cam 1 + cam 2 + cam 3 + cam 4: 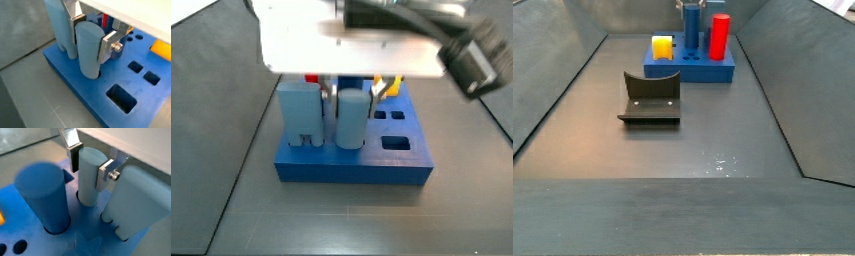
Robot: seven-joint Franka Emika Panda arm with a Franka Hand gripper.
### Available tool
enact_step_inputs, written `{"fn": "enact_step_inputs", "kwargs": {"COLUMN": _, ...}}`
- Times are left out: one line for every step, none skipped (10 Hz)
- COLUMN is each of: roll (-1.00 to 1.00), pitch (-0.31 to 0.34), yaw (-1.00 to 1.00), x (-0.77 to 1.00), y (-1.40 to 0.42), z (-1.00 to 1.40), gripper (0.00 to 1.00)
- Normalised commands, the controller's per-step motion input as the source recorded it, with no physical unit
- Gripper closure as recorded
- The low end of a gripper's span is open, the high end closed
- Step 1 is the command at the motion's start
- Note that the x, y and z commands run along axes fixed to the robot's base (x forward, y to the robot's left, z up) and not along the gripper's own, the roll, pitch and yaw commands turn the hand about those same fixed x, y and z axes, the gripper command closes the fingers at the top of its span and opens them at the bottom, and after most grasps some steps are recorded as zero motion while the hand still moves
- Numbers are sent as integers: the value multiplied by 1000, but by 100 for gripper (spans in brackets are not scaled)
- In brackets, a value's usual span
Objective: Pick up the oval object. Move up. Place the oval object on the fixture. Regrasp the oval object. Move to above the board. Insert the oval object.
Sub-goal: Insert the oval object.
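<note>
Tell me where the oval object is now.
The oval object stands in a hole of the board, between the gripper fingers, beside the darker round cylinder.

Your count stood as follows.

- Board: one.
- Pegs standing in it, blue or grey-blue: three. These were one oval object, one darker round cylinder and one light square-edged block peg.
- Red peg: one.
- Yellow piece: one.
- Open rectangular holes you could see in a wrist view: three, the largest nearest the corner.
- Small round holes: about four.
- Fixture: one, on the floor.
- Gripper: one, above the board, with two fingers clamped on the oval object's sides.
</note>
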Motion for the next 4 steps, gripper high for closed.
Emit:
{"fn": "enact_step_inputs", "kwargs": {"roll": 39, "pitch": 0, "yaw": -123, "x": -71, "y": 0, "z": -571, "gripper": 100}}
{"fn": "enact_step_inputs", "kwargs": {"roll": 50, "pitch": -27, "yaw": -77, "x": 0, "y": 14, "z": -477, "gripper": 100}}
{"fn": "enact_step_inputs", "kwargs": {"roll": 63, "pitch": -31, "yaw": -43, "x": 0, "y": 0, "z": -166, "gripper": 100}}
{"fn": "enact_step_inputs", "kwargs": {"roll": 0, "pitch": 0, "yaw": 0, "x": 0, "y": 0, "z": 0, "gripper": 100}}
